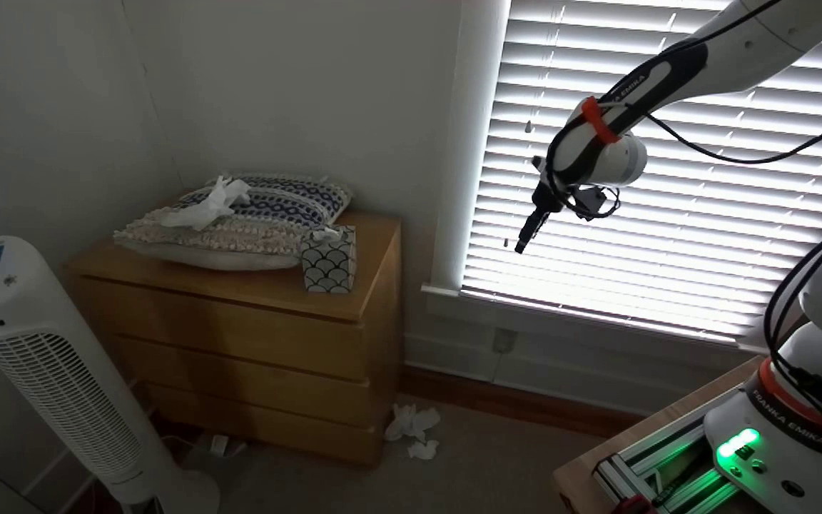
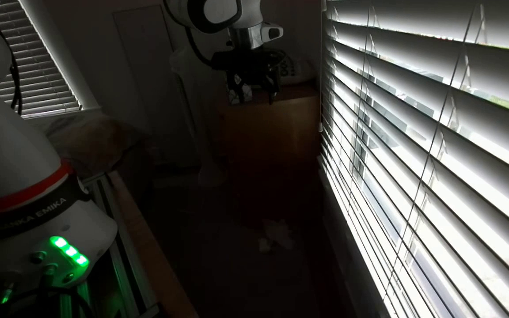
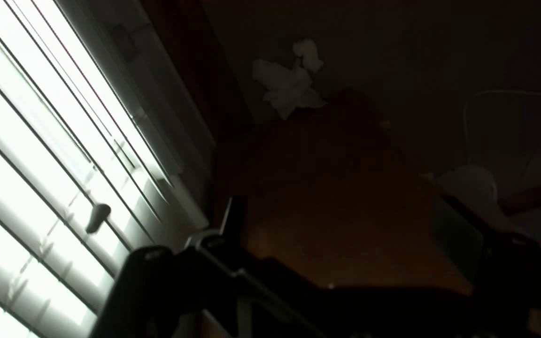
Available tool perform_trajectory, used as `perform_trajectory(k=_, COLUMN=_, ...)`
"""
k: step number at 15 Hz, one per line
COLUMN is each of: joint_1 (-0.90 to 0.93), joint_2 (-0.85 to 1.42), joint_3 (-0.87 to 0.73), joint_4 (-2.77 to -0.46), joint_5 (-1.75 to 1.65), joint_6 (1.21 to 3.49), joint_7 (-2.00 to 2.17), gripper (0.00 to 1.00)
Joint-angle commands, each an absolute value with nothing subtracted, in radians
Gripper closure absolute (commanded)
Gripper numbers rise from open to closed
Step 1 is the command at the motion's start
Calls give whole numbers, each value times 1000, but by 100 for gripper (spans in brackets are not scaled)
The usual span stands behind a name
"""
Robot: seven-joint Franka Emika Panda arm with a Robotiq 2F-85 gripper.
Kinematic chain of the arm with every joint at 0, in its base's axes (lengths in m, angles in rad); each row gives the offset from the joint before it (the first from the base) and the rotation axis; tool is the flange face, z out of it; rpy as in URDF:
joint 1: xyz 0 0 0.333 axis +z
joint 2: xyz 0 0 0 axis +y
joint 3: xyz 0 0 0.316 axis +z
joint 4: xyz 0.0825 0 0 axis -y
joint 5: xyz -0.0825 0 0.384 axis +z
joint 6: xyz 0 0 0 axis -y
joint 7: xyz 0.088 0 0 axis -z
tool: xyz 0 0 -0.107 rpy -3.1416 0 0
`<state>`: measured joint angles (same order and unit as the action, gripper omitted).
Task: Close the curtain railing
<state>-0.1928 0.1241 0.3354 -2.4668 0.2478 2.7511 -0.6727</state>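
Observation:
The curtain railing, wide white horizontal slat blinds, covers the window in both exterior views (image 1: 675, 250) (image 2: 396, 145). It also fills the left side of the wrist view (image 3: 31, 155). Its slats are tilted, with bright light between them. Small cord tassels hang at its edge near the dresser; one shows in the wrist view (image 3: 98, 218) and in an exterior view (image 2: 320, 127). My gripper (image 1: 523, 245) is open and empty, apart from the blinds on the room side. Its two fingers are spread wide in the wrist view (image 3: 345, 220) and in an exterior view (image 2: 254, 93).
A wooden dresser (image 1: 240, 314) stands beside the window, bearing pillows (image 1: 275, 207) and a patterned tissue box (image 1: 329, 264). A white tower fan (image 1: 68, 385) stands before it. Crumpled tissues (image 1: 411, 422) lie on the floor. The white window frame (image 1: 464, 143) borders the blinds.

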Motion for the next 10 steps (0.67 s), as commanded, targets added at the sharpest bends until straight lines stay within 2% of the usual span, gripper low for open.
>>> perform_trajectory(k=1, joint_1=-312, joint_2=56, joint_3=506, joint_4=-2486, joint_5=430, joint_6=2712, joint_7=-942, gripper=0)
perform_trajectory(k=3, joint_1=-351, joint_2=46, joint_3=569, joint_4=-2455, joint_5=531, joint_6=2695, joint_7=-1086, gripper=0)
perform_trajectory(k=4, joint_1=-169, joint_2=74, joint_3=384, joint_4=-2459, joint_5=467, joint_6=2737, joint_7=-970, gripper=0)
perform_trajectory(k=10, joint_1=-190, joint_2=60, joint_3=412, joint_4=-2444, joint_5=516, joint_6=2718, joint_7=-1062, gripper=0)
